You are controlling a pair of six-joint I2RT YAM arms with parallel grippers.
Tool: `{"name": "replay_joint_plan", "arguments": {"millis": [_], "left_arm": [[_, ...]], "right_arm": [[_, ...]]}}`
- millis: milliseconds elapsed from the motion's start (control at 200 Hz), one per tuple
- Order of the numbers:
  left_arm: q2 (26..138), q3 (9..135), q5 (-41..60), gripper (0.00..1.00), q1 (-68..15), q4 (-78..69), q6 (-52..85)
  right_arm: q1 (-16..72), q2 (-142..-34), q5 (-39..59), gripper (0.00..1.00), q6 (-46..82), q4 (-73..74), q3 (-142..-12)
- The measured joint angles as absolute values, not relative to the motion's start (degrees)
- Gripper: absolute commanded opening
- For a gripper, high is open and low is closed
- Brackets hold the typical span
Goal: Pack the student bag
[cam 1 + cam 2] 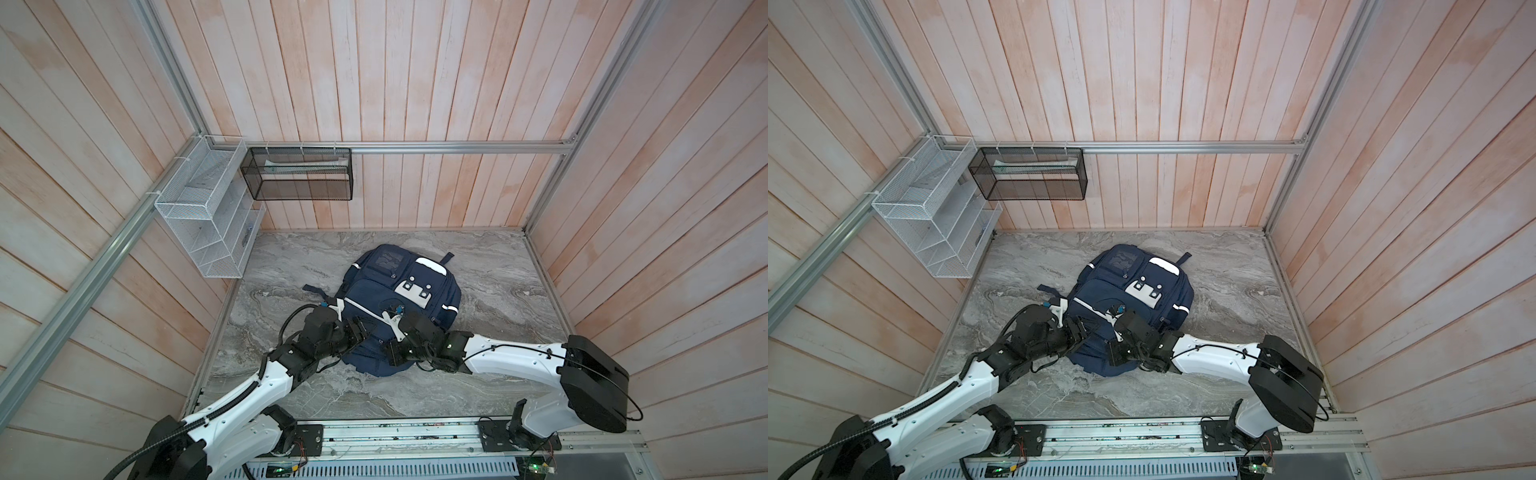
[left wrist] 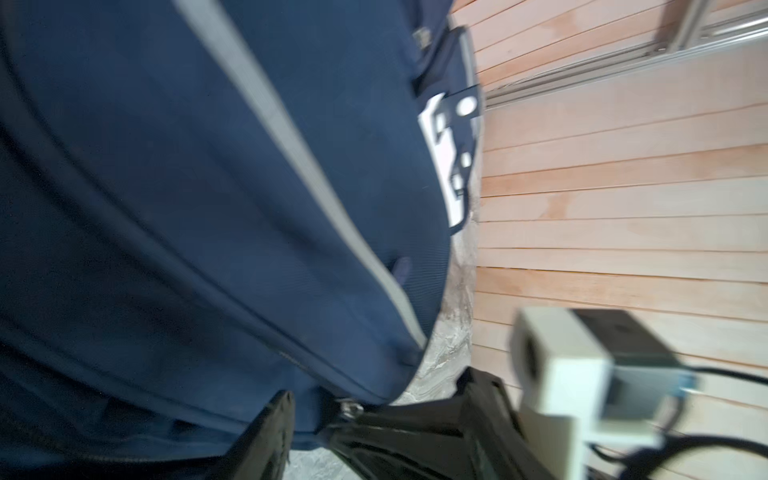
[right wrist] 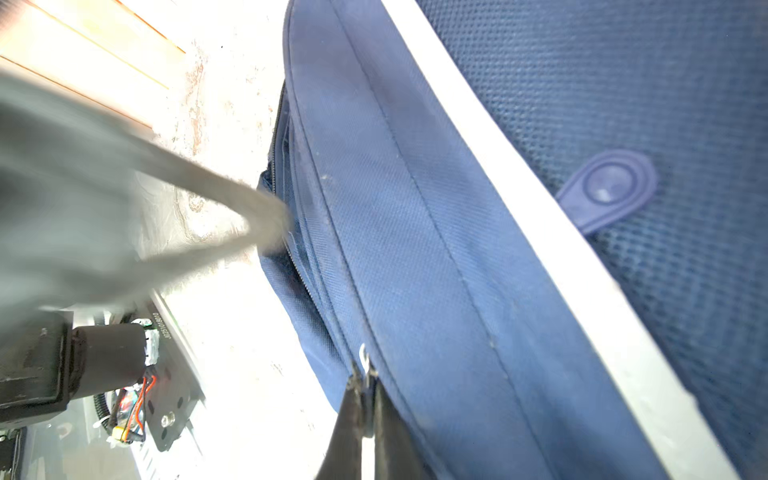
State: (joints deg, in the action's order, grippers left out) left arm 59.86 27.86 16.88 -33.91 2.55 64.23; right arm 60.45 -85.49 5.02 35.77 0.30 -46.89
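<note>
Right fingers (image 3: pixel 347 424) clench the zip pull (image 3: pixel 365 357) at the bag's (image 1: pixel 374 291) 6 o'clock edge, left fingers (image 2: pixel 266 440) released; fabric likely soft and slack, so grip pulls, not cloth.

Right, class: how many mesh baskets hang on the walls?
2. In a top view, a white basket hangs on the left wall's rail, and a black basket hangs on the back wall's rail, next to it. None look hidden.

You have one student bag (image 1: pixel 415 316), one white wire basket (image 1: pixel 195 208), one black mesh basket (image 1: pixel 299 185), and two tools: left tool (image 2: pixel 320 415), right tool (image 3: pixel 365 386).
</note>
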Motion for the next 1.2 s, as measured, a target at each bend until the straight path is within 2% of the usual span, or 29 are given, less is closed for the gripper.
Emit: {"name": "replay_joint_plan", "arguments": {"millis": [60,115,145,225,455,650,900,1015,1065,1100,1120,1190,1200], "left_arm": [[64.07,27.77,17.10,0.64,-34.04,1.39,64.95],[67.05,28.73,17.10,0.53,-34.04,0.56,64.86],[68.07,29.54,17.04,0.43,-34.04,0.51,64.38],[70.06,32.12,16.67,0.00,-33.65,0.89,63.86],[69.58,33.39,20.21,0.00,-30.35,1.56,62.28],[64.40,30.81,20.71,0.00,-27.94,2.31,61.08],[62.78,28.84,17.82,0.00,-34.65,-1.93,63.88],[63.72,28.93,14.52,0.00,-39.33,-3.88,65.60],[65.21,29.32,13.80,0.10,-40.75,-4.34,65.91],[66.43,29.80,13.58,0.21,-41.50,-4.69,66.06],[66.98,30.11,13.72,0.29,-41.71,-4.80,66.04],[68.38,31.27,15.35,0.54,-42.50,-4.49,65.10],[68.42,31.42,15.64,0.58,-42.63,-4.27,64.64]], "right_arm": [[60.51,-85.49,5.02,0.00,35.70,0.49,-46.89],[60.58,-85.47,5.02,0.00,35.57,0.49,-46.85],[60.60,-85.38,5.02,0.00,35.53,0.49,-46.78],[60.60,-84.79,4.80,0.00,35.09,0.21,-46.50],[59.27,-80.09,1.96,0.00,34.06,-3.70,-44.10],[48.12,-74.30,4.40,0.00,31.51,-8.38,-39.48],[35.79,-75.00,15.73,0.00,26.61,-11.62,-43.88],[33.58,-74.78,16.97,0.00,24.84,-13.43,-44.80],[33.06,-74.52,16.82,0.00,24.25,-14.55,-44.80],[32.71,-74.30,16.56,0.00,24.03,-15.25,-44.80],[32.51,-74.15,16.12,0.10,23.97,-15.59,-44.80],[31.18,-73.36,12.36,0.55,24.05,-16.86,-44.80],[30.83,-73.14,11.40,0.57,24.12,-17.06,-44.80]]}}
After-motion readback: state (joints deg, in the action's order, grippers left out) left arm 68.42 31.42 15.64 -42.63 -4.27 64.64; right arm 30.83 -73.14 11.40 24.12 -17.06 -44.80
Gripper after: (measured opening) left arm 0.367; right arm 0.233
